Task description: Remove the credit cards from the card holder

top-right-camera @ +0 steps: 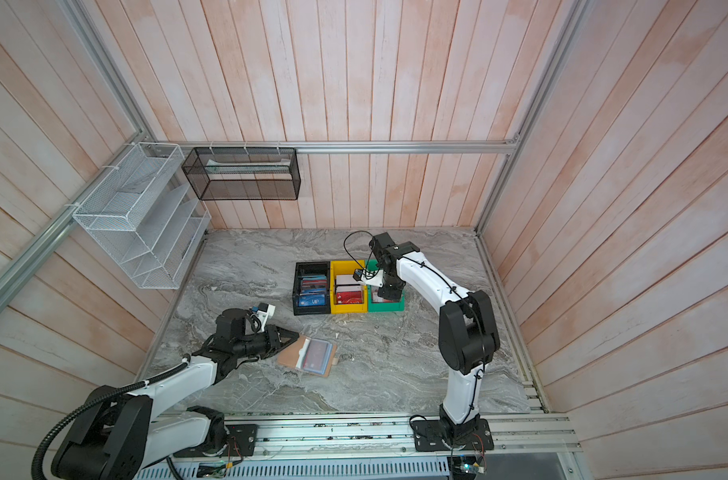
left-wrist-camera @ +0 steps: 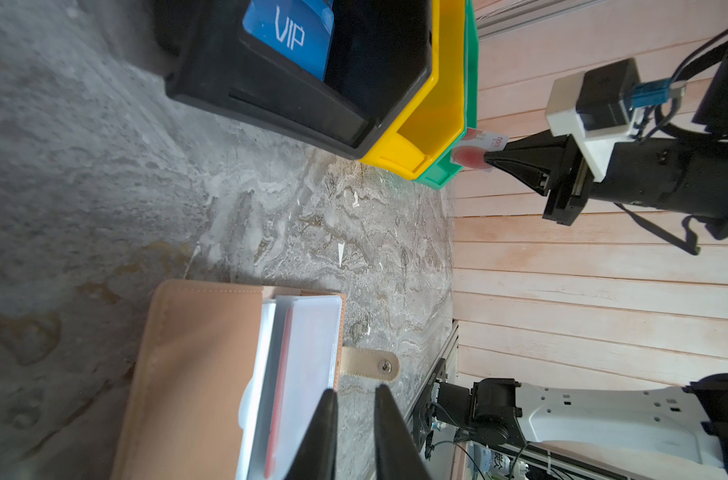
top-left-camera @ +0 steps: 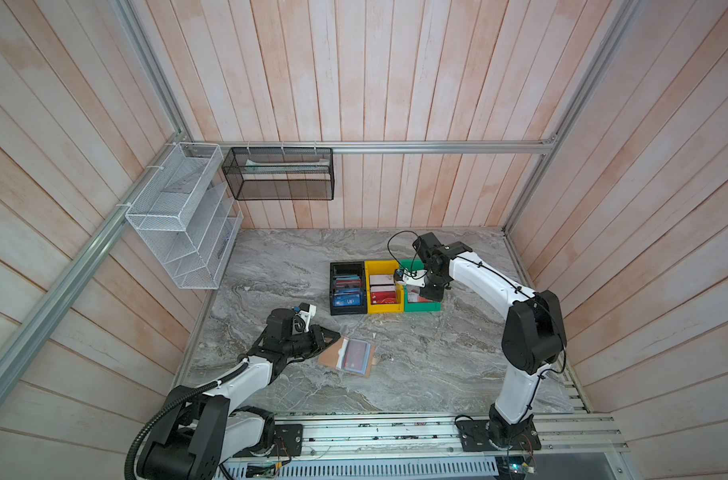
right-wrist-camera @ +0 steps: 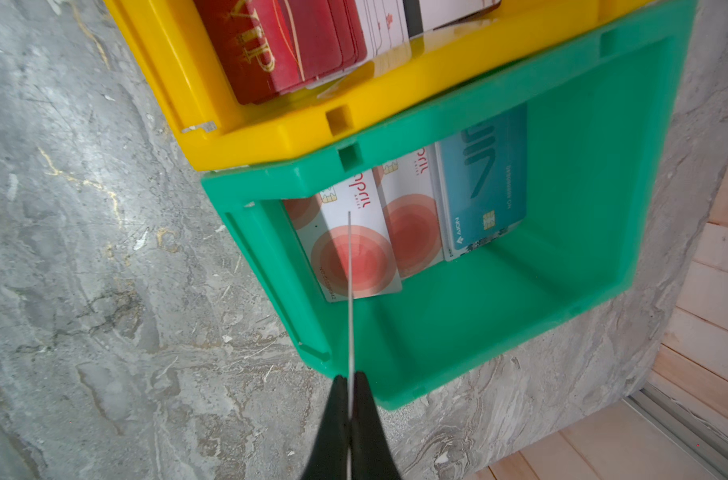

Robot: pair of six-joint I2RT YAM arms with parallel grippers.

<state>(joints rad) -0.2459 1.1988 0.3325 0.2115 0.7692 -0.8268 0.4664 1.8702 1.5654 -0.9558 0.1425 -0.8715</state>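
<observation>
The tan card holder (top-left-camera: 333,355) (top-right-camera: 289,353) (left-wrist-camera: 196,374) lies open on the marble table, and a red card (top-left-camera: 356,354) (left-wrist-camera: 279,395) sits in its clear sleeve pages. My left gripper (top-left-camera: 338,334) (left-wrist-camera: 356,388) is low at the holder's edge. It is open by a narrow gap with nothing between its fingers. My right gripper (right-wrist-camera: 349,376) (left-wrist-camera: 487,160) is shut on a white card with a red circle (right-wrist-camera: 349,291) (left-wrist-camera: 474,149), which shows edge-on above the green bin (top-left-camera: 422,308) (right-wrist-camera: 437,332).
Black (top-left-camera: 337,311), yellow (top-left-camera: 385,310) and green bins stand side by side at mid-table and hold cards: a blue VIP card (left-wrist-camera: 289,33), red VIP cards (right-wrist-camera: 270,50), and white cards with red circles (right-wrist-camera: 412,232). A white wire rack (top-left-camera: 179,216) and a black mesh basket (top-left-camera: 279,174) hang at the back left.
</observation>
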